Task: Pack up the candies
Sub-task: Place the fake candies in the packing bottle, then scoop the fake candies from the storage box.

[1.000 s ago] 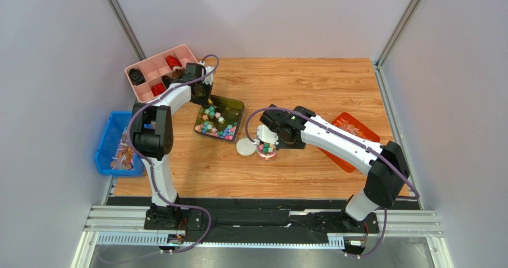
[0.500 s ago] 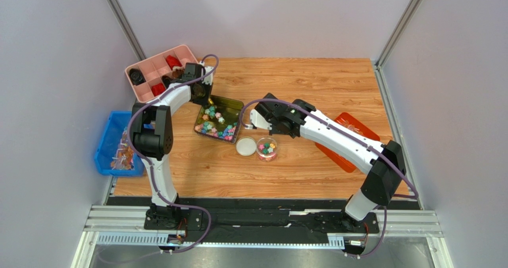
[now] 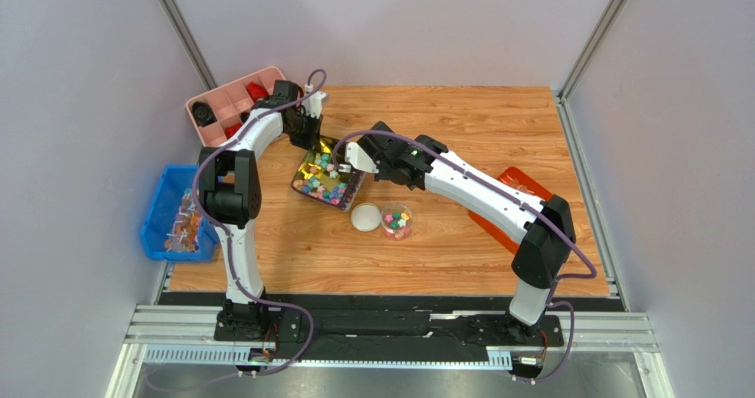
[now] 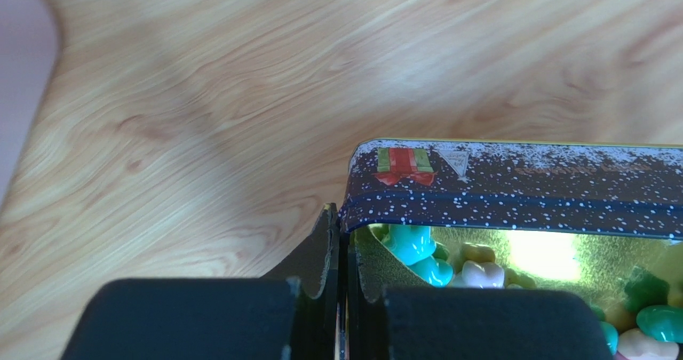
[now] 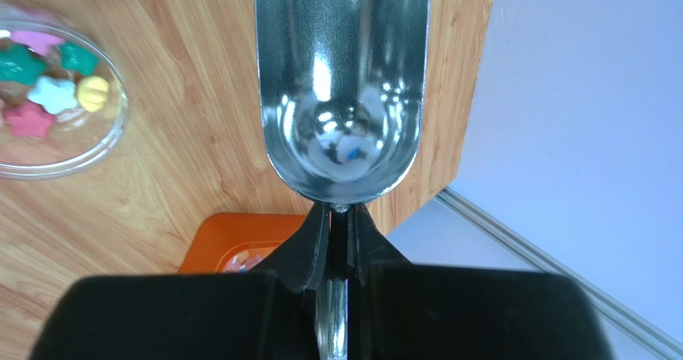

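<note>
Small pastel candies (image 3: 321, 186) lie in a dark blue tin (image 3: 347, 191) with a gold inside. My left gripper (image 3: 312, 137) is shut on the tin's far rim and holds it tilted; in the left wrist view the jaws pinch the wall (image 4: 513, 188) with candies (image 4: 417, 252) behind it. My right gripper (image 3: 353, 159) is shut on the handle of a metal scoop (image 5: 341, 80), which is empty and sits over the tin (image 3: 337, 163). A small clear jar (image 3: 396, 220) holds some candies (image 5: 36, 96). Its white lid (image 3: 365, 217) lies beside it.
A pink compartment box (image 3: 232, 106) with red and black pieces stands at the back left. A blue bin (image 3: 158, 221) sits off the table's left edge. An orange tray (image 3: 525, 205) lies to the right, also in the right wrist view (image 5: 232, 240).
My right gripper has moved up and left with the scoop, from over the jar to over the tin. My left gripper has shifted a little and the tin is now tilted.
</note>
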Tool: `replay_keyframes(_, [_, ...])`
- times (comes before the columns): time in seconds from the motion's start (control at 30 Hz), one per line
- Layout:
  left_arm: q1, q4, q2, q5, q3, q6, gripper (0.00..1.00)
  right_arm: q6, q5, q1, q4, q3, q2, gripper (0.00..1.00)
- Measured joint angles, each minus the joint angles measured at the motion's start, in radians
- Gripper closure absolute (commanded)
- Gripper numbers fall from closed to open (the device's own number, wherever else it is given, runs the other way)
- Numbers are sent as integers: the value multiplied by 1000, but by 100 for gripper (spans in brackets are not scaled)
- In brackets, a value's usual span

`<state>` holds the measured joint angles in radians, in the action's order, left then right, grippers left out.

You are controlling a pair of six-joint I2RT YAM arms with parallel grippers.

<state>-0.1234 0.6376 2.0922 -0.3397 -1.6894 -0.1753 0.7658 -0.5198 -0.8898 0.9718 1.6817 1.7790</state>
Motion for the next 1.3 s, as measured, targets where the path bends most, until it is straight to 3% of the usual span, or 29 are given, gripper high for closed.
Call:
replay_keyframes(0.23, [59,117,79,-186,-88,-22,100,-38,127,0,41,115,0,100])
replay_keyframes(0.5, [71,225,154,-191,-137,-60,100,-64,213,-5,76,163,-2,100])
replay_keyframes(0.8, [60,212,129,-51,-93,-54,100,-61,212,-33,83,163,0,100])
replay_keyframes(1.07, [9,47,3,188,64,-15,100,2,65,-87,6,169,71,100])
replay_keyframes(1.3, [-37,-35,-43,253,130,14,100,111,-61,-138,-85,169,194,100])
